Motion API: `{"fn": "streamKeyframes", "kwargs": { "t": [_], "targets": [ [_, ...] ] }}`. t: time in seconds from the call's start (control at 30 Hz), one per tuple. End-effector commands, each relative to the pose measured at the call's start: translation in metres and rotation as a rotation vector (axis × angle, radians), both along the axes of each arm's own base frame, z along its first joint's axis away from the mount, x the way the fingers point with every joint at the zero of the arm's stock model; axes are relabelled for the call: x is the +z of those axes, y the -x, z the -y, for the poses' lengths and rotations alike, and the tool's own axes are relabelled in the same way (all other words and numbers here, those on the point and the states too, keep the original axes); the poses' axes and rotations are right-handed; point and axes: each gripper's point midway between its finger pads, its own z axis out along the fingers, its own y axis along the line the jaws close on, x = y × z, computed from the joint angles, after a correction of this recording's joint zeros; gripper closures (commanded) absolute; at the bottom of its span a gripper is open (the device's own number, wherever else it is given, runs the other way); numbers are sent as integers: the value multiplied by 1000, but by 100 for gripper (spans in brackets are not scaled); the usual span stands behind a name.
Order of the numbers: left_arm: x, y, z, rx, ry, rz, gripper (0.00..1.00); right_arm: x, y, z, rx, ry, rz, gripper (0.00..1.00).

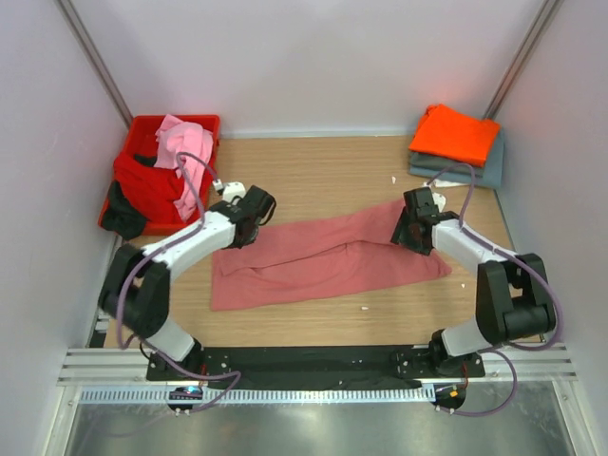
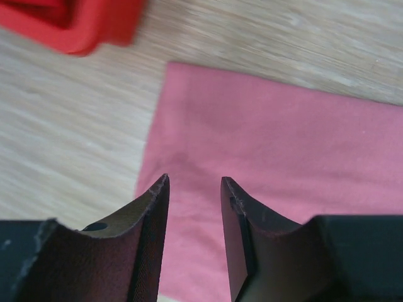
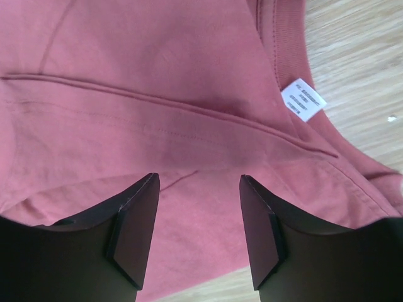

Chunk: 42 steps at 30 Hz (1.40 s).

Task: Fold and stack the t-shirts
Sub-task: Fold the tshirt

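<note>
A dusty salmon-pink t-shirt point(image 1: 323, 256) lies folded lengthwise across the middle of the table. My left gripper point(image 1: 249, 228) hovers over its far left corner, jaws open and empty; the cloth point(image 2: 283, 145) fills part of its wrist view. My right gripper point(image 1: 410, 231) hovers over the shirt's right end near the collar, open and empty; the shirt point(image 3: 157, 94) and its white label point(image 3: 303, 99) show there. A folded orange t-shirt point(image 1: 454, 133) lies on a folded grey-blue one point(image 1: 489, 171) at the back right. Light pink point(image 1: 179, 138), red point(image 1: 147, 185) and dark point(image 1: 119, 211) shirts fill the crate.
The red plastic crate point(image 1: 204, 122) stands at the back left; its corner shows in the left wrist view point(image 2: 82, 25). White walls close in the table on three sides. Small white specks lie on the wood near the shirt.
</note>
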Motion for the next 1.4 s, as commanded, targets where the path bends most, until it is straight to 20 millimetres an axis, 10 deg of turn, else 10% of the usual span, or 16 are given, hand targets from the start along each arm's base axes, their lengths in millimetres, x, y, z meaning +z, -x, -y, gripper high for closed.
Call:
{"fn": "streamKeyframes", "kwargs": {
  "t": [0.0,0.2,0.47,0.73,0.9,1.13,1.37],
  "targets": [
    [-30,-31,32,-64,37,-35,61,-7,-20,-6,-5,-10,8,40],
    [-75,-27,36,-71,10,-146,64,-15,-51,-3,17,53,-22,40],
    [-101,40,40,-78,108,-236,65,-30,-122,-38,84,-30,-53,40],
    [-87,121,146,-239,317,-227,66,-41,-241,-142,378,-177,-25,29],
    [-79,165,204,-360,374,-243,63,-41,-264,-193,505,-372,15,21],
    [-57,176,215,-417,312,-235,49,-14,-278,-228,586,-405,162,16],
    [10,181,196,-444,302,-123,24,57,-288,-279,743,-641,364,7]
  ]
}}
